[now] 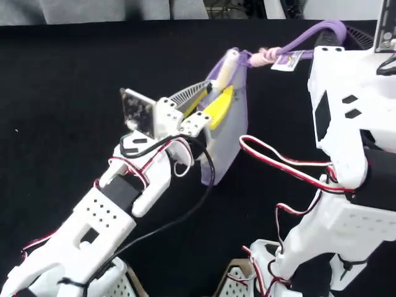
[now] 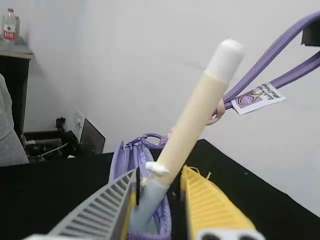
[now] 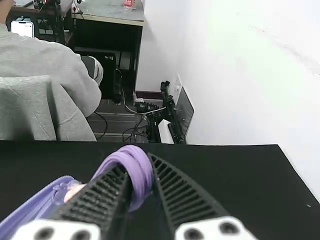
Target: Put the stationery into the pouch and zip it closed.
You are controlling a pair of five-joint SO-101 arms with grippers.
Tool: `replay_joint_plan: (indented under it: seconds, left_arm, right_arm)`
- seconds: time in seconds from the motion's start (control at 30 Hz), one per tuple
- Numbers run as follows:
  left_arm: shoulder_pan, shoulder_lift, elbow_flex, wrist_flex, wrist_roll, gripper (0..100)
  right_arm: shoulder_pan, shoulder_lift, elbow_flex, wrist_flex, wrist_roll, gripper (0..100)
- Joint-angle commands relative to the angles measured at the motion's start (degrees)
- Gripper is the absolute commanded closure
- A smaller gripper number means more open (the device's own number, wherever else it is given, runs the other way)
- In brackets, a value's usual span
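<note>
Left arm stretched diagonally over the black table, left gripper opening around a tilted cream pen at the top edge of the purple pouch; right arm upright beside it, right gripper pinching the pouch strap between its 2 fingers.

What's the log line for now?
left tool opening around cream white-capped pen | pen at open mouth of purple fabric pouch | right tool shut on purple strap

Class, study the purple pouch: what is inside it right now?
A cream pen, being released by the left gripper, pokes its lower end into the pouch mouth; most of it sticks out. Anything deeper is hidden by the fabric and jaws.
</note>
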Motion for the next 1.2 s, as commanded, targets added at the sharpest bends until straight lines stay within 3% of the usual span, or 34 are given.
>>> replay_joint_plan:
  seconds: [0.0,0.33,0.5,0.77,0.87,1.0,1.17]
  left_arm:
    - [0.9,-5.5,-7.5,12.6,-0.2,83]
    - [2.8,-13.4,-7.3,17.5,-0.6,82]
    - [-4.4,-13.8,-10.9,17.8,-0.1,82]
    - [-6.9,-13.6,-13.1,17.9,5.5,83]
    - [-13.5,-13.8,-10.2,17.3,5.9,83]
    - [-16.4,-13.5,-4.8,13.0,8.5,83]
    - [-14.5,-13.1,8.0,-2.2,8.6,83]
  right_arm:
    - [-0.5,-1.3,0.0,-1.8,0.4,98.8]
    - [-0.8,-1.3,0.0,-1.8,0.3,98.8]
    - [-0.8,-1.3,0.0,-1.8,0.4,98.8]
    - [-0.4,-1.3,0.0,-1.6,0.6,98.8]
    - [-0.4,-1.3,0.0,-1.4,0.6,98.8]
    - [-0.4,-1.3,0.0,-1.4,0.6,98.8]
    - [-0.4,-1.4,0.0,-1.3,0.6,98.8]
